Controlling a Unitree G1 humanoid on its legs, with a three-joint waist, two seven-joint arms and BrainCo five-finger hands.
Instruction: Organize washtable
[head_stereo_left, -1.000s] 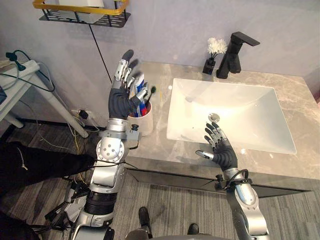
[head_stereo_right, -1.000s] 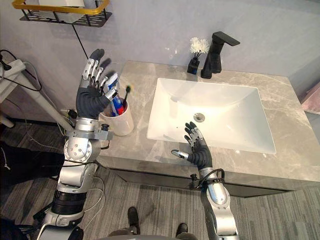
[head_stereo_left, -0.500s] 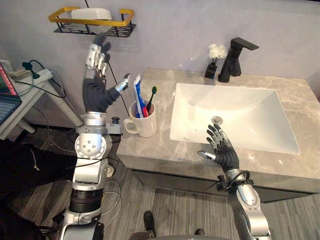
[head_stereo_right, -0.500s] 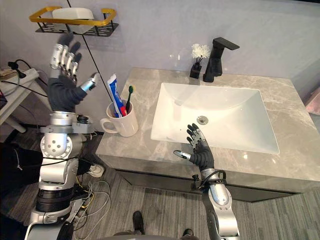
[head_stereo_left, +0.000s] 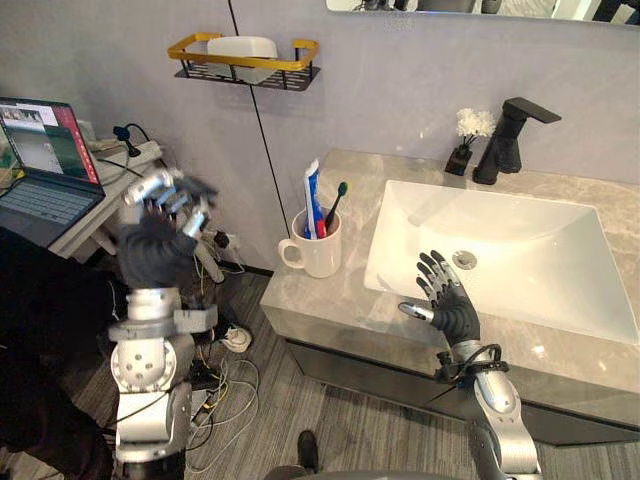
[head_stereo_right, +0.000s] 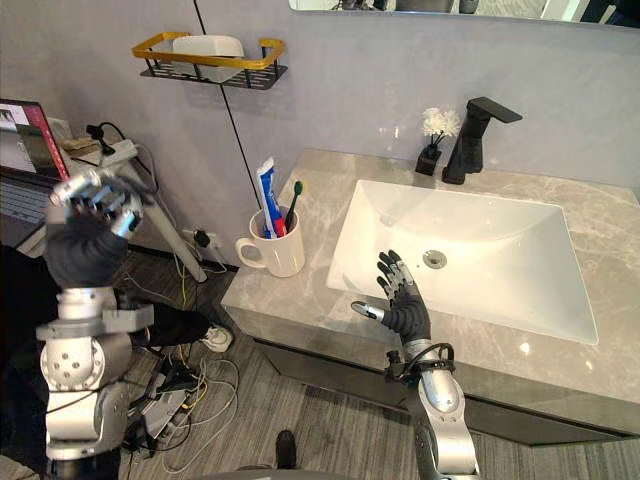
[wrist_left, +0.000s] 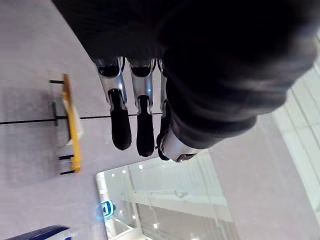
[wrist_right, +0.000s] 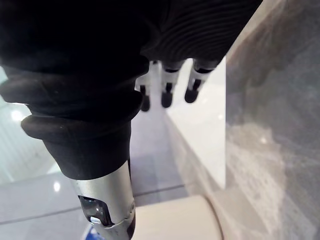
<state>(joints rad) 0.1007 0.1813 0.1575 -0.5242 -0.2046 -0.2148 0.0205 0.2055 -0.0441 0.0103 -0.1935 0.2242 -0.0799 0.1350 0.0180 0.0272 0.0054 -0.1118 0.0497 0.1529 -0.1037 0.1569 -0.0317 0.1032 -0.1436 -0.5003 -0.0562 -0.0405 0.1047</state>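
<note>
R hand (head_stereo_left: 446, 308) is hovering nearest, at the front edge of the grey marble counter (head_stereo_left: 325, 305). Its palm is over the front strip and it's pointing into the white sink (head_stereo_left: 520, 275). Its fingers (wrist_right: 167, 94) are standing straight and spread w/ the thumb out to the side, so it's wide open and gripping nothing. Can't tell if it's touching the stone.

L hand (head_stereo_left: 152, 248) is hanging raised off to the left, well apart from the counter and out over the floor. It's showing blurred in the head views. In its wrist view the fingers (wrist_left: 120, 125) are lying loose and side by side w/ nothing btwn them, so it's relaxed and empty.

The cream mug (head_stereo_left: 322, 256) is standing upright on the counter's left end, just beside the sink, w/ its handle pointing away from the basin. A blue-white toothpaste tube (head_stereo_left: 312, 192) and a green-headed toothbrush (head_stereo_left: 337, 200) are sticking up out of it, the brush leaning toward the sink.

Further back, the black faucet (head_stereo_left: 505, 145) is standing behind the basin. A small black vase w/ white flowers (head_stereo_left: 464, 138) is sitting just beside it on the mug's side.

On the wall above and left of the mug, a yellow-rimmed black wire shelf (head_stereo_left: 243, 68) is carrying a white item (head_stereo_left: 240, 46). At far left an open laptop (head_stereo_left: 40, 170) is resting on a white side table (head_stereo_left: 120, 165).
</note>
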